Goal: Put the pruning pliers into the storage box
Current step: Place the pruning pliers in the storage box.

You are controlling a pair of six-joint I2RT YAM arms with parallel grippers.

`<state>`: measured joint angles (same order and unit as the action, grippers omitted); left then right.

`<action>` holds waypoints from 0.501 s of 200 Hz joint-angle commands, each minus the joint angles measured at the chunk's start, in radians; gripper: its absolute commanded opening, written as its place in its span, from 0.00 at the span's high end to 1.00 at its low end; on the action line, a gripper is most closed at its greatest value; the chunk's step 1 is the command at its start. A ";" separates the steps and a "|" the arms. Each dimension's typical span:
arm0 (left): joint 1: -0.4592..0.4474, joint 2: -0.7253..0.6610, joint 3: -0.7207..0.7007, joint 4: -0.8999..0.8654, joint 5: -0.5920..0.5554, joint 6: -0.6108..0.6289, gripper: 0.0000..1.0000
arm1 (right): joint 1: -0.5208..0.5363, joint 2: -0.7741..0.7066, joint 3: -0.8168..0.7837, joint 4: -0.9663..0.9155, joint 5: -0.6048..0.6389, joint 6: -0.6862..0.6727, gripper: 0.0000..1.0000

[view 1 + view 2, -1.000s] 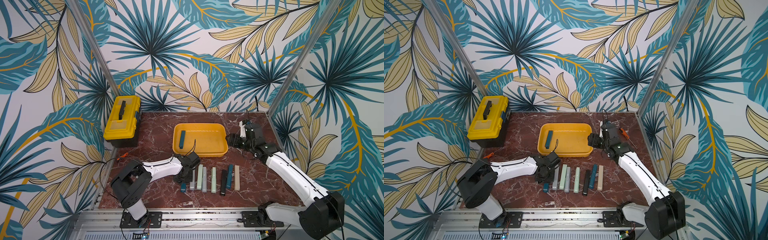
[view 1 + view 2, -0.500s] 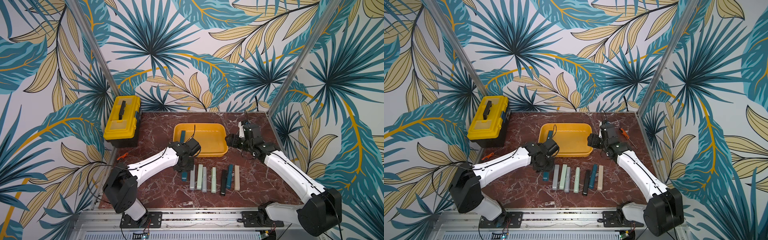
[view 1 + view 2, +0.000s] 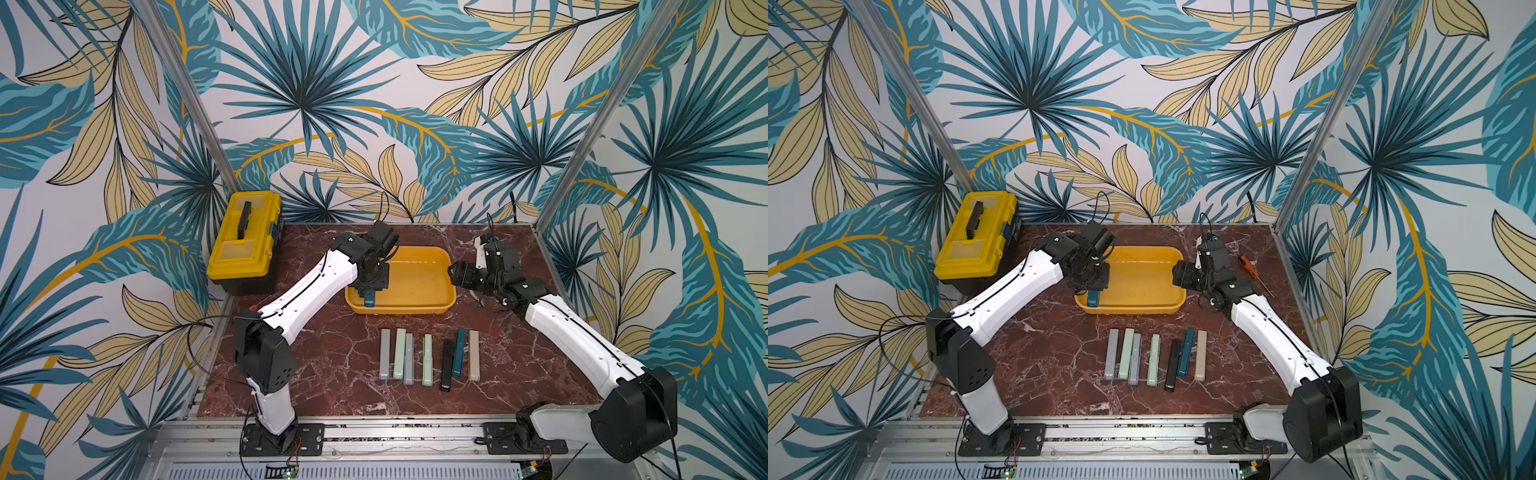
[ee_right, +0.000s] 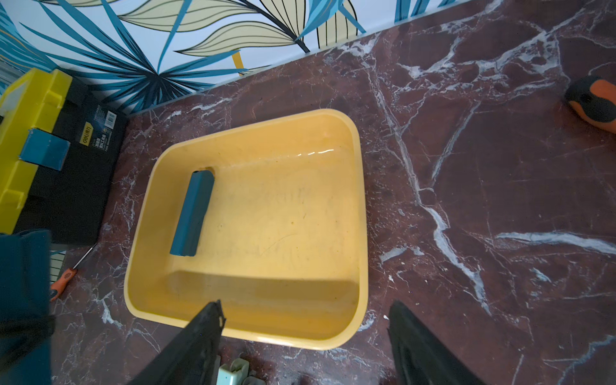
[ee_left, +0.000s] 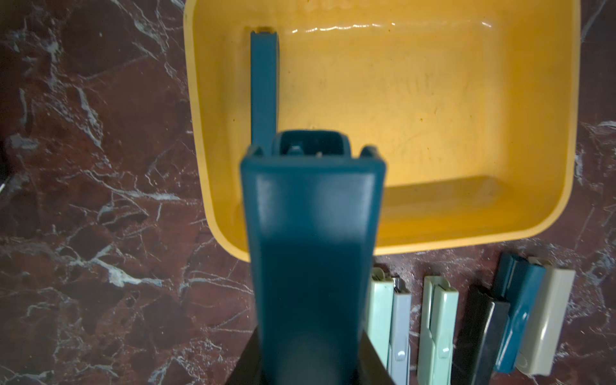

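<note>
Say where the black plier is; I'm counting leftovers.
In both top views the black plier lies in the row's right half, between a pale green plier and a dark teal plier.

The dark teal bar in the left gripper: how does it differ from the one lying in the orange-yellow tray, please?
The held dark teal bar is clamped in the shut left gripper; the lying dark teal bar is free. The held bar hangs roughly level over the shallow orange-yellow plastic tray; the lying bar rests flat on its floor. Both share colour and slim shape.
</note>
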<state>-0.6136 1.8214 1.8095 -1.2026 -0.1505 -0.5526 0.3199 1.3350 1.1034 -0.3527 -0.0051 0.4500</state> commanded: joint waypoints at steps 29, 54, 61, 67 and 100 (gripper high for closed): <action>0.063 0.139 0.120 0.094 -0.006 0.114 0.73 | 0.005 0.045 0.044 0.055 -0.018 0.027 0.20; 0.089 0.237 0.200 0.096 0.054 0.148 0.73 | 0.005 0.044 0.040 0.033 -0.006 0.019 0.21; 0.089 0.262 0.218 0.097 0.055 0.156 0.73 | 0.005 0.041 0.032 0.034 0.000 0.017 0.20; 0.089 0.283 0.230 0.099 0.058 0.161 0.72 | 0.005 0.039 0.027 0.037 0.005 0.019 0.21; 0.094 0.374 0.261 0.119 0.072 0.167 0.72 | 0.005 0.044 0.024 0.029 0.015 0.018 0.20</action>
<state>-0.5201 2.1517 2.0369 -1.1110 -0.1040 -0.4129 0.3199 1.3766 1.1389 -0.3126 -0.0067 0.4641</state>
